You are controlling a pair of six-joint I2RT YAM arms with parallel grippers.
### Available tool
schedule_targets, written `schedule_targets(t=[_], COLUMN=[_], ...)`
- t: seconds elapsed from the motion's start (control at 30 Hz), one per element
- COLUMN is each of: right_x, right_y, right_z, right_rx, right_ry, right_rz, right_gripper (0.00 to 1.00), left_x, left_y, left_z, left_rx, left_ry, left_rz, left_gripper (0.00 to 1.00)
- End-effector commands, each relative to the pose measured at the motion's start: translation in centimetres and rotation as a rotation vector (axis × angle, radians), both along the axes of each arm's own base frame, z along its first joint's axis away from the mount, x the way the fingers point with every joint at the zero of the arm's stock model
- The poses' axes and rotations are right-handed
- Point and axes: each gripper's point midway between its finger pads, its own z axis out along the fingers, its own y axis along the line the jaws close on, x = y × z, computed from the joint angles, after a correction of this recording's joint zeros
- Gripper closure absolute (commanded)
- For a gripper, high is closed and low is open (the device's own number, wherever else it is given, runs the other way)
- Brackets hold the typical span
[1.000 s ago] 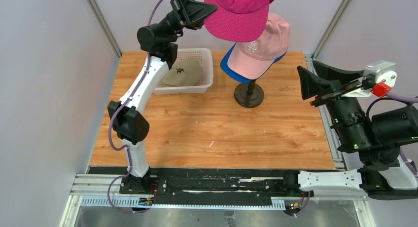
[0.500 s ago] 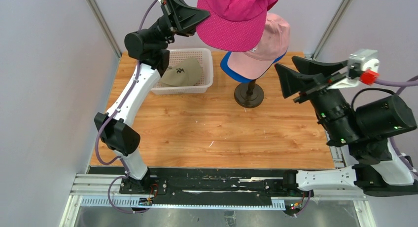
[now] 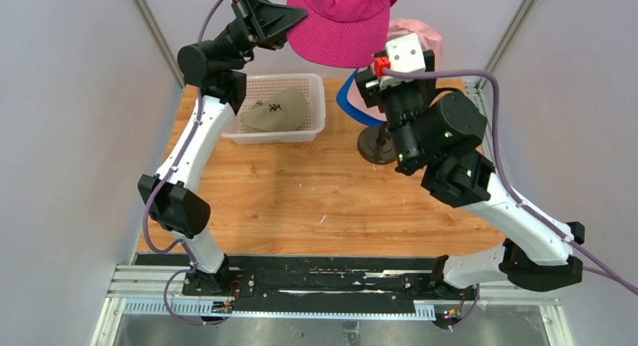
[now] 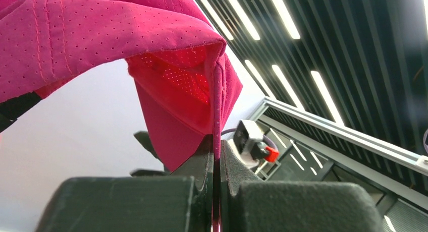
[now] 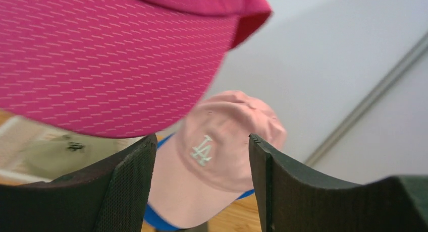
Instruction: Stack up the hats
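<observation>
Hanging high above the dark stand (image 3: pixel 372 147), the magenta cap (image 3: pixel 342 26) is pinched at its edge by the left pincer (image 3: pixel 295 24). In the left wrist view the two fingers meet on a fold of the perforated fabric. The cap's top runs out of the overhead picture. Below it, on top of the stand, sits the light pink cap (image 5: pixel 222 151) with its white logo. The royal blue cap (image 3: pixel 347 101) lies under that one, its brim poking out to the stand's left.

The right pincer (image 5: pixel 202 141) is raised beside the stand, level with the pink cap. Its fingers are spread with nothing between them, and they frame the pink cap from a short way off.

The stand rests on a wood-grain bench (image 3: pixel 301 203), closed in by pale grey wall panels (image 3: pixel 68 135) with metal corner posts. A black rail (image 3: pixel 316 282) along the near edge carries both arm bases. The left wrist view also catches strip lights (image 4: pixel 282 45) on a dark slatted ceiling.

Left of the stand, a white perforated basket (image 3: pixel 316 98) holds the khaki cap (image 3: pixel 274 111) with a dark logo. The right arm's wrist and elbow cover much of the pink cap and part of the stand from above, but the dark base that carries the stacked caps can still be made out.
</observation>
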Motion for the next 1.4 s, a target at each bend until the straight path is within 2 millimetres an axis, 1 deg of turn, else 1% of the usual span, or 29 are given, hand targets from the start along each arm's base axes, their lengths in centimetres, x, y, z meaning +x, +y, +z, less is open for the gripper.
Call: schedule_targets(t=[0.0, 0.13, 0.27, 0.4, 0.6, 0.63, 0.7, 0.73, 0.77, 0.87, 0.97, 1.1, 1.27, 1.37], right_x=[1.5, 3.3, 5.7, 8.2, 12.3, 13.2, 13.9, 14.3, 14.5, 14.8, 14.9, 15.3, 16.5, 16.5], right_y=[-5.4, -6.8, -7.9, -8.8, -12.0, -12.4, -13.9, -14.4, -14.9, -15.4, -14.8, -13.8, -13.0, -12.6], right_z=[3.2, 3.0, 3.2, 3.8, 4.7, 4.4, 5.0, 4.9, 4.9, 5.0, 5.1, 4.4, 3.1, 2.8], right_rx=[0.069, 0.066, 0.044, 0.030, 0.006, -0.001, 0.022, 0.037, 0.052, 0.123, 0.227, 0.336, 0.404, 0.427], right_ry=[-0.063, -0.069, -0.074, -0.083, -0.088, -0.078, -0.077, -0.067, -0.056, -0.039, -0.011, 0.049, 0.114, 0.131], right_rz=[-0.144, -0.192, -0.252, -0.304, -0.439, -0.463, -0.484, -0.483, -0.472, -0.364, -0.202, -0.022, 0.081, 0.131], right_gripper=[0.33, 0.33, 0.33, 0.32, 0.30, 0.29, 0.27, 0.27, 0.27, 0.28, 0.30, 0.30, 0.30, 0.30], left_x=[-1.5, -0.1, 1.1, 1.4, 1.3, 1.3, 1.5, 1.4, 1.6, 1.9, 2.2, 2.4, 2.3, 2.3], left_y=[1.9, 3.1, 4.0, 4.4, 4.6, 4.6, 4.6, 4.7, 4.7, 4.7, 4.7, 4.7, 4.4, 4.0], left_z=[1.5, 1.7, 1.8, 2.0, 2.3, 2.3, 2.3, 2.4, 2.4, 2.5, 2.7, 2.8, 3.0, 3.0], left_rx=[-0.021, -0.035, -0.050, -0.054, -0.065, -0.067, -0.073, -0.077, -0.080, -0.086, -0.100, -0.119, -0.127, -0.130], left_ry=[-0.069, -0.068, -0.066, -0.075, -0.090, -0.092, -0.091, -0.094, -0.094, -0.094, -0.094, -0.095, -0.096, -0.097], left_rz=[0.051, 0.089, 0.115, 0.127, 0.126, 0.125, 0.122, 0.121, 0.121, 0.122, 0.116, 0.104, 0.089, 0.074], left_gripper=[1.00, 1.00, 1.00, 1.00, 1.00, 1.00, 1.00, 1.00, 1.00, 1.00, 1.00, 1.00, 1.00, 1.00])
